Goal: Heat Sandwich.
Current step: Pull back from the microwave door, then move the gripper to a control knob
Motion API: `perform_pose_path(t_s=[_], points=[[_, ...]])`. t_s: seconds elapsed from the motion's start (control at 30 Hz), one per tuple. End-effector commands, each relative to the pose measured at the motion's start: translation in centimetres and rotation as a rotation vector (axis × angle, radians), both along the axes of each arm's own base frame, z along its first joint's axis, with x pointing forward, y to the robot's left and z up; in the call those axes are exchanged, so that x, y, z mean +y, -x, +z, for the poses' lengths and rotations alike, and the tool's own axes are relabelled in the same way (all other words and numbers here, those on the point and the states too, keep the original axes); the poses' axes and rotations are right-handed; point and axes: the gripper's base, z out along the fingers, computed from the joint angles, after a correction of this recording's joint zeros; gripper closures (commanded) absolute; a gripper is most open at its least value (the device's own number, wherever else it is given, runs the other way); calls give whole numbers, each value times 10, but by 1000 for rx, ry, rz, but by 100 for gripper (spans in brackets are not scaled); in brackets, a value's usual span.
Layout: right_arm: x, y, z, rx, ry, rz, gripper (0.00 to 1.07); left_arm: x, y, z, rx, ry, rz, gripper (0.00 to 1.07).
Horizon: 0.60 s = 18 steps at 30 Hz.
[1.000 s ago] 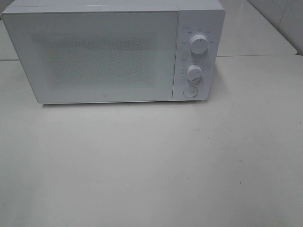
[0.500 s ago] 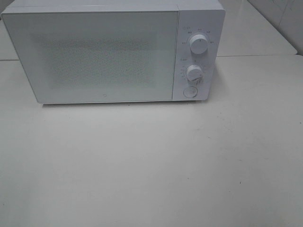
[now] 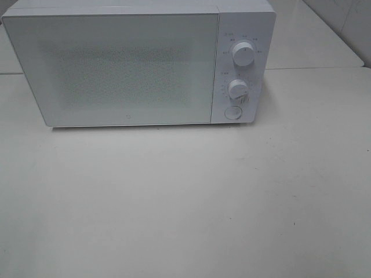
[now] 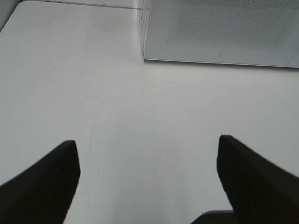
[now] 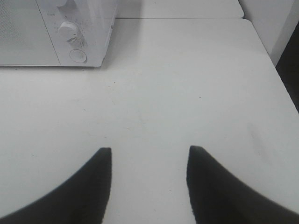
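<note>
The white microwave (image 3: pixel 139 63) stands at the back of the table with its door shut; two knobs (image 3: pixel 243 54) and a round button sit on its right panel. The sandwich is out of view in every frame. Neither arm shows in the exterior high view. In the left wrist view my left gripper (image 4: pixel 148 154) hangs open over bare table, facing the microwave's (image 4: pixel 219 30) lower left corner, nothing between its dark fingers (image 4: pixel 51 186). In the right wrist view my right gripper (image 5: pixel 148 161) is open and empty, facing the microwave's control panel (image 5: pixel 74 35).
The white table (image 3: pixel 185 202) stretches in front of the microwave. A table seam runs behind it at the right (image 3: pixel 313 68). The table's right edge (image 5: pixel 280 79) drops to a dark floor in the right wrist view.
</note>
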Motion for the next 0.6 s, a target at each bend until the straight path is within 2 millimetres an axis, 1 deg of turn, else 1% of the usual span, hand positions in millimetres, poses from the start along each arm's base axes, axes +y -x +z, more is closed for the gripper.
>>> perform_pose_path(t_s=[0.03, 0.6], points=[[0, 4, 0, -35, 6, 5, 57, -1, 3, 0, -35, 6, -2, 31], [0, 4, 0, -35, 6, 5, 57, -1, 3, 0, -35, 6, -2, 31]])
